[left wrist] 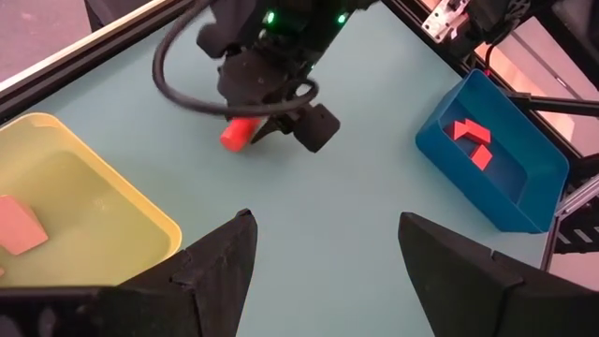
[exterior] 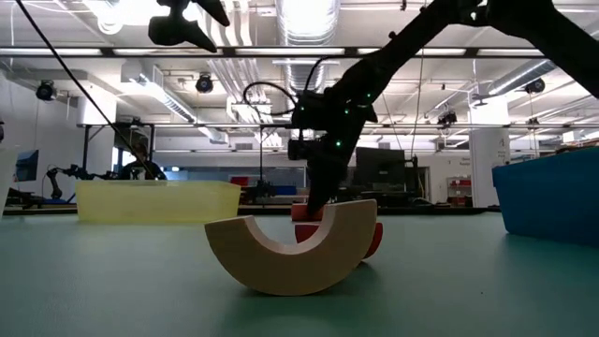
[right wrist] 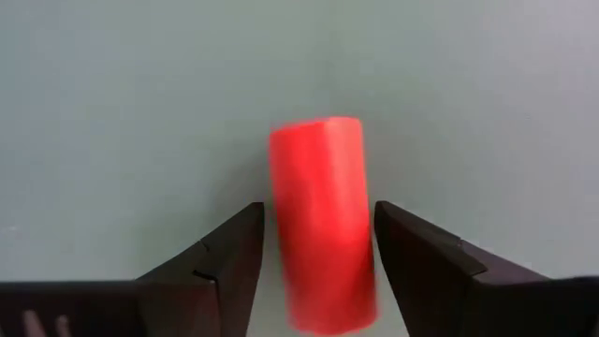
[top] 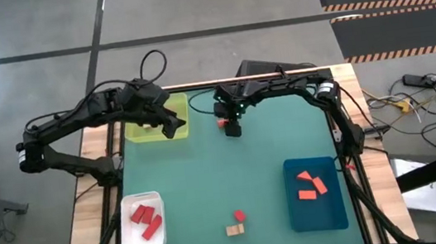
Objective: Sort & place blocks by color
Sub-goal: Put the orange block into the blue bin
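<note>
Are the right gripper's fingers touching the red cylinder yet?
Apart. The right wrist view shows the red cylinder lying between the right gripper's open fingers, with teal mat visible on either side of it.

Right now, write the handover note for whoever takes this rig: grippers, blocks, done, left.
Right gripper: low at the mat's far middle, fingers straddling a red cylinder, gaps on both sides, not yet gripped.
Left gripper: open, empty, hovering over the yellow-green tray.
Done: red blocks in the white tray, orange blocks in the blue tray, at least two pieces in the yellow-green tray.
Left: this cylinder, plus a small red piece and tan block near the front edge.
</note>
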Controlling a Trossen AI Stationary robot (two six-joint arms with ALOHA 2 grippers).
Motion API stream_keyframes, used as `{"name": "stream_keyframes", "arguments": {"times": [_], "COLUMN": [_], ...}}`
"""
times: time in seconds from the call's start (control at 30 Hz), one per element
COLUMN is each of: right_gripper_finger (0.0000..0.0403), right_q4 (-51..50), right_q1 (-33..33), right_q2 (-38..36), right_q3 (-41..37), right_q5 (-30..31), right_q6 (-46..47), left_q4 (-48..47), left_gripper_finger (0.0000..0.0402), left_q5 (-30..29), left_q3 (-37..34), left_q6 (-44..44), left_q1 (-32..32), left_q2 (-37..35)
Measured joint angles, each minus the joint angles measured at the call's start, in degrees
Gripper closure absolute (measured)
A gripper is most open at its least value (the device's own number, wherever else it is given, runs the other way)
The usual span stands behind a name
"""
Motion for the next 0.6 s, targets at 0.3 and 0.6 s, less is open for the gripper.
{"name": "stream_keyframes", "arguments": {"times": [0.3, 0.6], "right_gripper_finger": [0.0282, 0.0283], "right_q4": [-0.1, -3.4], "right_q1": [0.3, 0.6], "right_q2": [0.8, -2.1], "right_q3": [-0.1, 1.8], "right_q5": [-2.0, -2.8], "right_q6": [2.9, 8.3], "left_q4": [0.0, 0.0], "left_gripper_finger": [0.0157, 0.0157], "left_q5": [0.0, 0.0], "left_q3": [0.0, 0.0], "left_q6": [0.0, 0.1], "left_q1": [0.0, 0.0], "left_q2": [0.0, 0.0]}}
